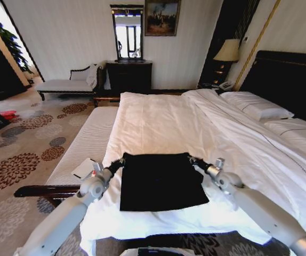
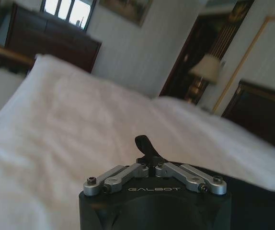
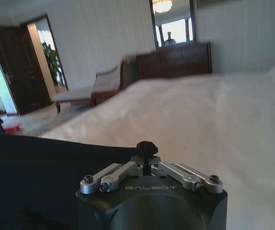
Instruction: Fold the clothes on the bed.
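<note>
Head view puts the left gripper (image 1: 119, 162) at lower centre-left, pinched on the shirt's (image 1: 161, 181) far left corner, and the right gripper (image 1: 194, 160) clamped likewise on the far right corner. Held up over the bed (image 1: 158, 120) near its foot, the shirt looks already partly folded into a rectangle, with further folds probably left.

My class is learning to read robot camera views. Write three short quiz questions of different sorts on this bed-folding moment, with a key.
1. True or false: the black T-shirt hangs off the bed.
2. The left gripper sits at which far corner of the shirt? A) robot's left B) robot's right
3. Fill in: the right gripper has its fingers ____.

Key: 1 false, it hangs from the two grippers above the bed. 2 A. 3 shut, pinching the shirt's edge.
</note>
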Available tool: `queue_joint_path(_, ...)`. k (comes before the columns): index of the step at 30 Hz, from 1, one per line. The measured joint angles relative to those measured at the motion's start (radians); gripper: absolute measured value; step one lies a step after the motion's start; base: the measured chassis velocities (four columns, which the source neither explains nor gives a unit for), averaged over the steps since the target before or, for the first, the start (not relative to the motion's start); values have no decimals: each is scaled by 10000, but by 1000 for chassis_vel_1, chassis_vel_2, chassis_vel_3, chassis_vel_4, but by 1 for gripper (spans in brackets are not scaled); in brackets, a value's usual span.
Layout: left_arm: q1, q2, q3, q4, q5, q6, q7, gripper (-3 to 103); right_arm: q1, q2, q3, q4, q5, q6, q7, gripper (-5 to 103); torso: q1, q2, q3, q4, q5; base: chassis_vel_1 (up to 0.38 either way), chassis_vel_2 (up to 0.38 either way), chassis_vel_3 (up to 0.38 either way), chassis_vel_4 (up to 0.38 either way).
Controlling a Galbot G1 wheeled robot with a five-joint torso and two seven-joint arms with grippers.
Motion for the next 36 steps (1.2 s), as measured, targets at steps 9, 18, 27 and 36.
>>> queue_joint_path(9,-326,861,-450,-1598,-783,2,-220,1,-841,-402,2207,1750,26,61,424,2,0,0,0,5,0,0,0,0,0)
queue_joint_path(18,-213,1383,-995,-2591,-1089,-84,-488,1,-1950,-916,3832,2971,243,28,479,2,0,0,-1,3,-1,0,0,0,0)
queue_joint_path(27,576,1654,-1652,-3854,-1180,-162,-729,1,-3454,-1090,5317,4047,454,-134,676,2,0,0,-1,3,1,0,0,0,0)
queue_joint_path(36,1970,1861,-2347,-5265,-1530,-176,-1279,1,-5112,-1265,6598,5701,1481,-1196,2121,2,0,1,-1,1,3,0,0,0,0)
